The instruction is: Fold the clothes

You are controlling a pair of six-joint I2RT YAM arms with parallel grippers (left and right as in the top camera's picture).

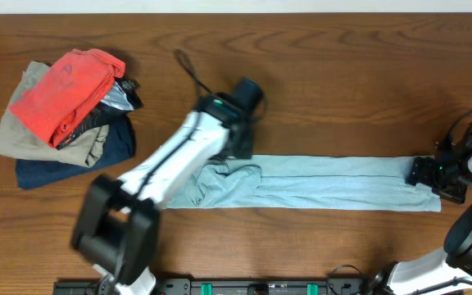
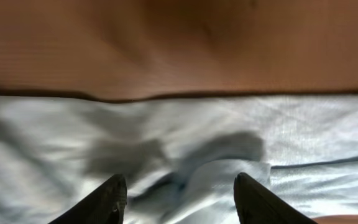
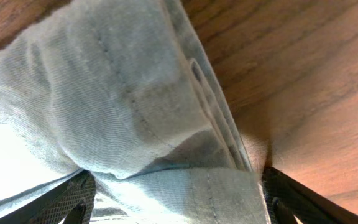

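Observation:
The pale light-blue garment lies stretched in a long narrow strip across the table, bunched and wrinkled at its left end. My left gripper hovers over that bunched end. In the left wrist view its fingers are open, with a raised fold of the cloth between them. My right gripper is at the strip's right end. In the right wrist view its fingers stand wide apart, with the hemmed edge of the garment filling the gap between them.
A pile of folded clothes sits at the back left: a coral-red garment on top of beige and navy ones. A black cable runs behind the left arm. Bare wood table lies behind the strip.

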